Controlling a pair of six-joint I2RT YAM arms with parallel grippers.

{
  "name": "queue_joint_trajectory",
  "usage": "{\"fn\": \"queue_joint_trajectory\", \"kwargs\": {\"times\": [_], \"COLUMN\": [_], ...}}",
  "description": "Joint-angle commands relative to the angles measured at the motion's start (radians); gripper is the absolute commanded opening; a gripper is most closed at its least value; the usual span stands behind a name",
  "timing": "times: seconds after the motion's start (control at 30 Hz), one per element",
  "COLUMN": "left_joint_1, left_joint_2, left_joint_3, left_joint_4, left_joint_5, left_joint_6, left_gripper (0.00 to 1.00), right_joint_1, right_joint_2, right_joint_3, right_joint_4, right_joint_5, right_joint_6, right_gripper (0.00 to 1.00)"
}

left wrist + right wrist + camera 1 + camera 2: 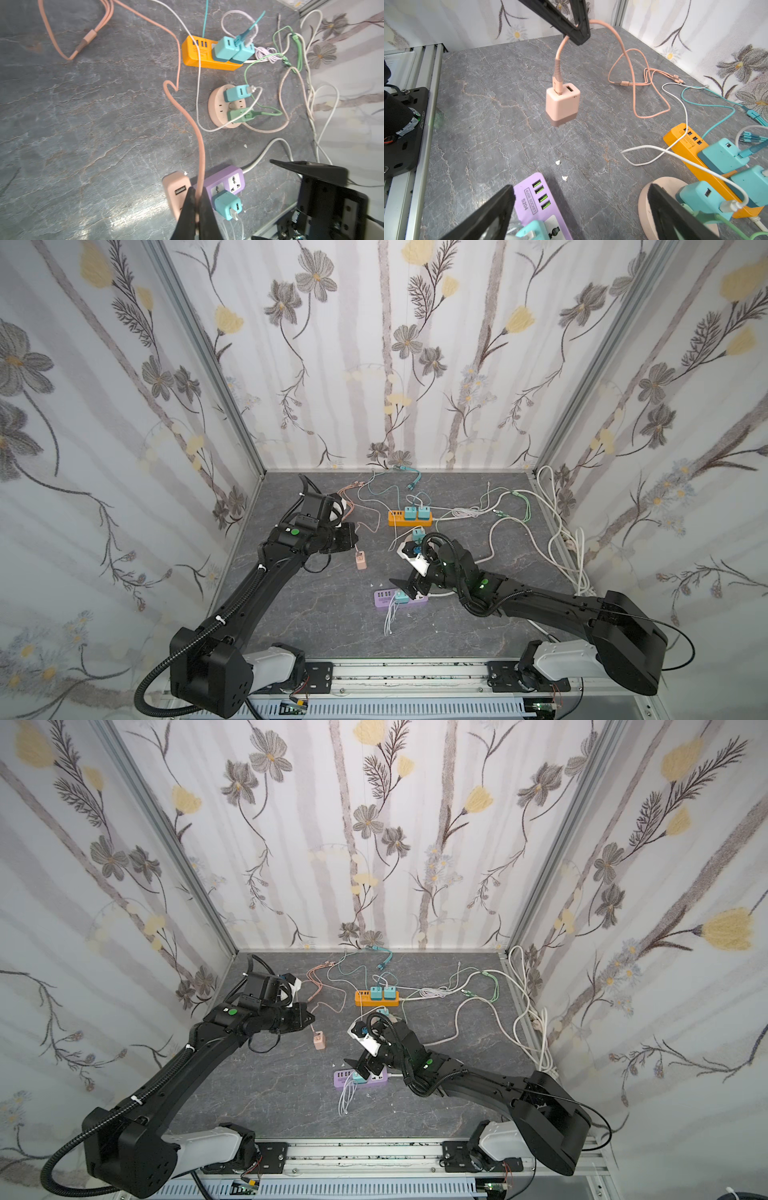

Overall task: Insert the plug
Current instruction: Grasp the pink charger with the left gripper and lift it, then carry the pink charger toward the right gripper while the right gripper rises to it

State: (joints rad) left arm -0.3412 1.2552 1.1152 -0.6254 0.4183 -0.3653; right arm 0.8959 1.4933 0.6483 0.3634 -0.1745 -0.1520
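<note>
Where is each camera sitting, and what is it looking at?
Top views: high at the front, looking down at the table; both arms show whole.
Left wrist: on the left arm, looking past the shut left gripper, pinching the pink cable, toward the purple strip.
Right wrist: on the right arm, looking through the open right gripper at the pink charger.
Shared: both wrist views show the pink charger and purple strip.

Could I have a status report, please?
Left gripper shut on pink cable; pink charger unplugged. Right gripper open above purple strip, teal charger in it.
</note>
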Motion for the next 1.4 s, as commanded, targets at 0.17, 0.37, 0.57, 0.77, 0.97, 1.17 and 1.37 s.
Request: {"fn": "queue_joint_trajectory", "kwargs": {"times": [0.17, 0.37, 0.57, 0.77, 0.97, 1.17, 1.37], "left_joint_1": [-0.001, -0.001, -0.001, -0.001, -0.001, -0.001, -0.001], "left_joint_2": [0.043, 0.068, 0.072, 0.061, 0.051, 0.037, 0.031], "left_joint_3": [0.138, 0.207, 0.213, 0.217, 0.212, 0.201, 0.190], "left_joint_4": [-0.037, -0.041, 0.050, 0.072, 0.098, 0.122, 0.130], "left_joint_5": [0.322, 0.402, 0.491, 0.507, 0.529, 0.528, 0.526], "left_joint_6": [0.045, 0.048, -0.012, -0.027, -0.049, -0.061, -0.064], "left_gripper": [0.00, 0.00, 0.00, 0.00, 0.00, 0.00, 0.00], "right_joint_1": [-0.026, -0.041, -0.057, -0.056, -0.055, -0.057, -0.055], "right_joint_2": [0.010, 0.014, 0.064, 0.141, 0.174, 0.201, 0.220], "right_joint_3": [0.007, 0.014, 0.040, 0.044, 0.036, 0.021, 0.020], "right_joint_4": [0.103, 0.142, 0.238, 0.393, 0.483, 0.589, 0.644], "right_joint_5": [-0.150, -0.172, -0.237, -0.257, -0.240, -0.253, -0.234], "right_joint_6": [0.006, 0.013, 0.065, 0.152, 0.168, 0.206, 0.227], "right_gripper": [0.99, 0.99, 0.98, 0.97, 0.87, 0.65, 0.68]}}
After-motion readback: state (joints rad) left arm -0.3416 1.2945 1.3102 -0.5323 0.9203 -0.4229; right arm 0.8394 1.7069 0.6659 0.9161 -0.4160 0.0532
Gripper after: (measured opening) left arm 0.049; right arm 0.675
